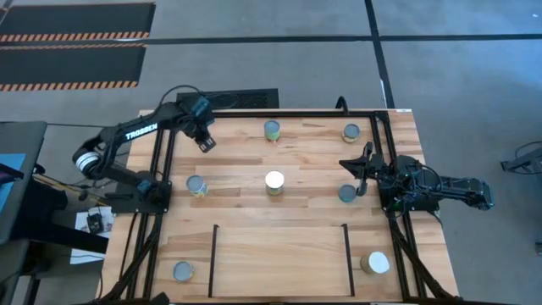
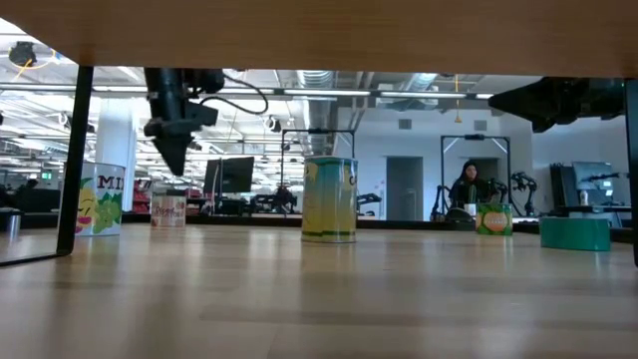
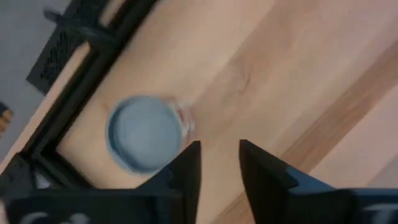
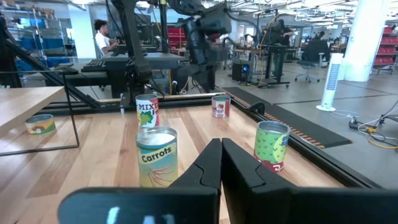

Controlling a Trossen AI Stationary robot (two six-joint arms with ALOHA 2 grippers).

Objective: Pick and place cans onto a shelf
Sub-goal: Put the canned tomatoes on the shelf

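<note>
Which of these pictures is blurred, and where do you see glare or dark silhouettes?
Left wrist view: motion-blurred, the grey-topped can smeared at its edges. Low view: bright room lights behind, so the left hand shows as a dark silhouette, and the wooden table carries a soft sheen. High view and right wrist view: evenly lit and sharp; the Carrots can label reads clearly.

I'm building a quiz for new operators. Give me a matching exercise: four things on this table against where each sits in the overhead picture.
Things:
1. white-topped can
2. shelf
3. left gripper
4. right gripper

Places:
a. between two thin black bars, at the picture's bottom edge
b. table centre
c. next to a grey-topped can on the right
d. over the table's upper left

Pairs: 1-b, 2-a, 3-d, 4-c
</note>
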